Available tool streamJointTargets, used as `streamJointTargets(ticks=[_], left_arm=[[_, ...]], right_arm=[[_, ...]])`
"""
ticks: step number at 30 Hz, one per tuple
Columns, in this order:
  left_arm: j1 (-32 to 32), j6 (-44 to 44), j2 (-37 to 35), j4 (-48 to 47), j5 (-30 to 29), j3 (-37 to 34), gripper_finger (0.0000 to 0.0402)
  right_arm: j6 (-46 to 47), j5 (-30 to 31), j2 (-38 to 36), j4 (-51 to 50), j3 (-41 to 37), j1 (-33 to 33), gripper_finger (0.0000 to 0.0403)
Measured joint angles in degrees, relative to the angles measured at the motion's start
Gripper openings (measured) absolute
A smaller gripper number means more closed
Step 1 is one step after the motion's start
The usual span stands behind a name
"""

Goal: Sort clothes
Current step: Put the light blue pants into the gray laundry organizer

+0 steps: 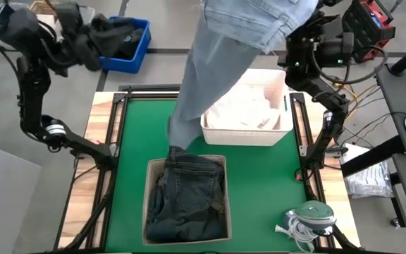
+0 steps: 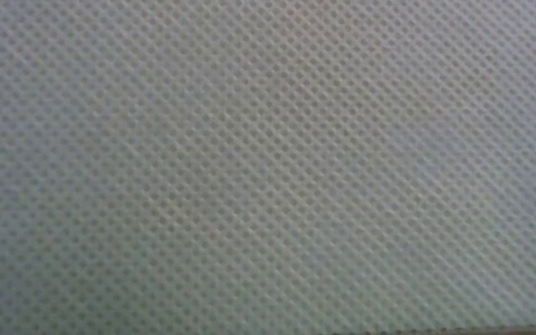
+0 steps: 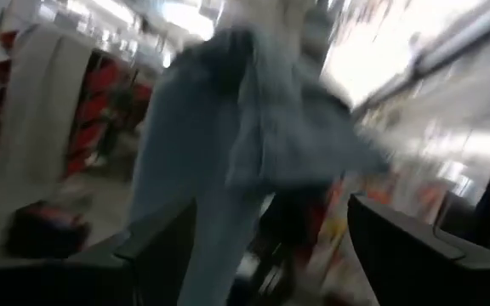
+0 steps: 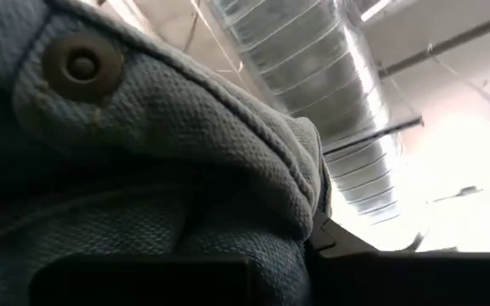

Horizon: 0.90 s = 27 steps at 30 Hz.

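In the high view the left arm is raised off the green table [image 1: 129,162], out beyond its far left corner, with the left gripper [image 1: 94,44] just beside the small blue bin [image 1: 134,44]; the left wrist view shows its two dark fingers [image 3: 164,246] spread wide apart with nothing between them. Toward the middle, a tan-rimmed bin [image 1: 149,204] sits on the near part of the table, filled with dark denim jeans [image 1: 189,194] that lie folded inside it. Hanging above the table, a pair of light blue jeans [image 1: 210,63] stretches from the top edge of the high view down to its hem, which reaches the table just beyond the tan-rimmed bin. To the right of that hanging leg stands a white basket [image 1: 249,134] on the far right part of the table, holding white pieces [image 1: 242,109]. The right gripper [image 1: 298,53] is lifted high beside the white basket's far corner, clenched on the waistband of the light blue jeans, whose metal button [image 4: 82,65] and stitched edge fill the right wrist view. The low view shows only a close woven fabric surface [image 2: 268,167]. Near the table's near right corner rests a green object with a coiled white cable [image 1: 309,219].
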Motion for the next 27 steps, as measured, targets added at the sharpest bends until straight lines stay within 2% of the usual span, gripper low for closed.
streamJointTargets(ticks=[2, 4, 7, 11, 14, 16, 23, 27], left_arm=[[0.0, 5.4, -0.4, -6.3, 1.9, 0.0, 0.0281], [0.0, 11.6, -0.6, -13.8, 6.9, -0.1, 0.0281], [0.0, 19.9, -0.1, -21.5, 9.5, -0.6, 0.0281], [0.0, 21.9, 3.4, -20.7, 10.5, -1.2, 0.0281], [0.0, 24.3, 6.4, -20.7, 16.6, -1.2, 0.0281], [0.3, 24.9, 7.4, -21.1, 18.1, -1.2, 0.0281], [0.6, 27.3, 9.1, -21.0, 17.9, -1.2, 0.0282], [1.0, 28.6, 11.3, -19.2, 17.8, -1.2, 0.0282]], right_arm=[[-2.6, -0.1, 0.2, -0.1, 0.0, -0.1, 0.0012], [-4.6, -1.7, 0.5, 0.0, 0.0, -0.6, 0.0012], [-0.4, -8.0, 0.8, -0.2, 0.0, -1.8, 0.0012], [13.8, -9.2, 0.8, -0.1, 0.0, -2.3, 0.0012], [20.5, -9.4, 0.7, -0.1, 0.0, -2.5, 0.0013], [24.3, -9.4, 0.6, -0.2, 0.0, -2.5, 0.0013], [30.1, -9.9, -0.1, -0.1, 0.0, -2.5, 0.0013], [30.2, -9.9, -0.1, -0.2, 0.0, -2.5, 0.0013]])
